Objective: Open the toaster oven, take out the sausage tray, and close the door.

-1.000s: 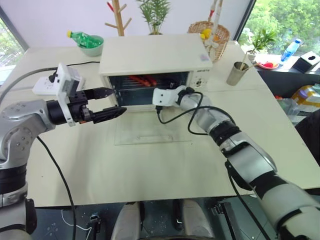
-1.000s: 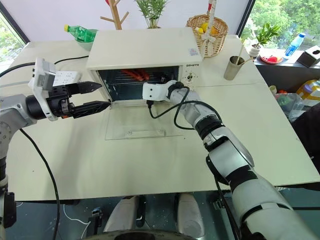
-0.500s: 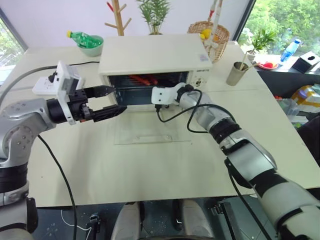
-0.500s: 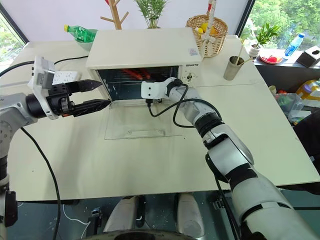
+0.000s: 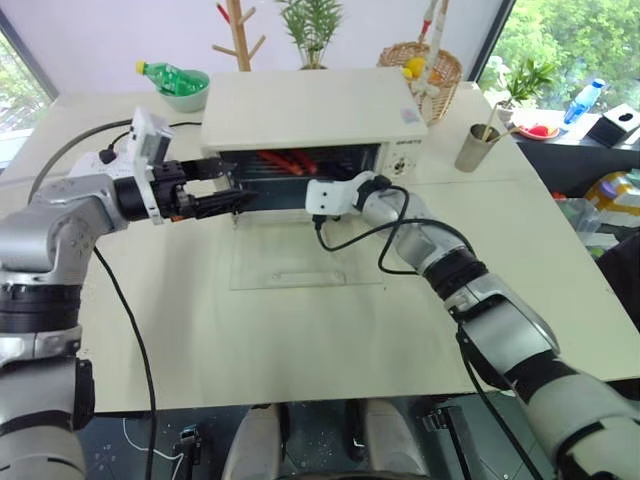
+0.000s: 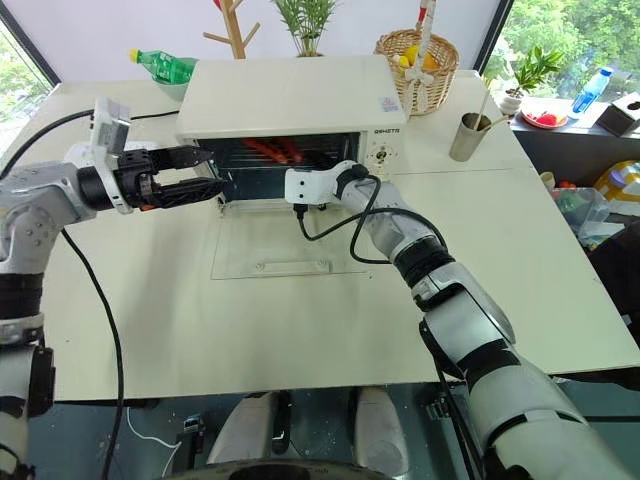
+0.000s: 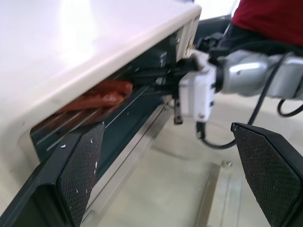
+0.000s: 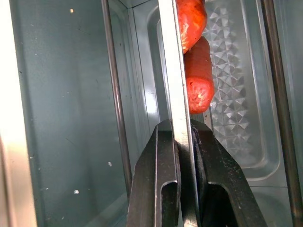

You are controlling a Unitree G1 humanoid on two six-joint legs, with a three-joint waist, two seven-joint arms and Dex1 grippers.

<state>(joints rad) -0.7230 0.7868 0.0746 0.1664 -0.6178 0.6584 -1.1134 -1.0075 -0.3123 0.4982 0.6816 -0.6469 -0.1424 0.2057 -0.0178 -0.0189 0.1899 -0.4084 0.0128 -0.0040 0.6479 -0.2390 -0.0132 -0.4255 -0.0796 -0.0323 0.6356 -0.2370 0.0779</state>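
While clamped thin on the sausage tray (image 8: 176, 75) rim inside the toaster oven (image 5: 312, 115), door (image 5: 305, 262) flat on the tabletop (image 5: 300, 340): right gripper (image 8: 185, 137) jaws pinching. Left gripper (image 5: 222, 187) jaws spread, empty, near the opening. Risk: tilting tray, sausages (image 8: 198, 80) rolling off, rim slipping free.

Toaster oven (image 5: 310, 115) on cream table (image 5: 300, 340)

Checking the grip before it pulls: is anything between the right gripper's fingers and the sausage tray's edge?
No. In the right wrist view the right gripper pinches the sausage tray rim directly, nothing between.
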